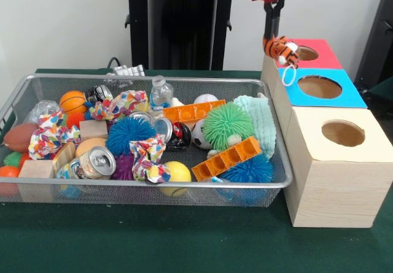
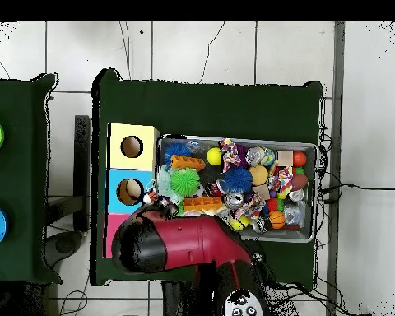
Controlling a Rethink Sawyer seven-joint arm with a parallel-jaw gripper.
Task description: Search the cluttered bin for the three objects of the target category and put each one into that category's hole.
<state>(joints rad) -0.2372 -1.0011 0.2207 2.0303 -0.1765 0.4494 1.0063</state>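
Observation:
My gripper (image 1: pixel 274 38) hangs at the top right of the front view, shut on a small orange toy animal with black stripes (image 1: pixel 281 50); a white loop dangles under it. The toy hangs just left of the red box's hole (image 1: pixel 305 53), above the box row's edge. In the overhead view the red arm (image 2: pixel 184 243) covers the red box, and the toy (image 2: pixel 151 198) shows at its tip. The wire mesh bin (image 1: pixel 147 186) lies to the left, full of clutter. A yellow rounded thing (image 1: pixel 178 172) lies near its front rim; I cannot tell whether it is an animal.
Three boxes with round holes stand right of the bin: red at the back, blue (image 1: pixel 319 87), pale wood (image 1: pixel 342 133) in front. The bin holds spiky balls (image 1: pixel 227 124), orange blocks (image 1: pixel 226 157), cans (image 1: pixel 97 162), a bottle (image 1: pixel 160 92), crumpled spotted wrappers, wood blocks and a cloth.

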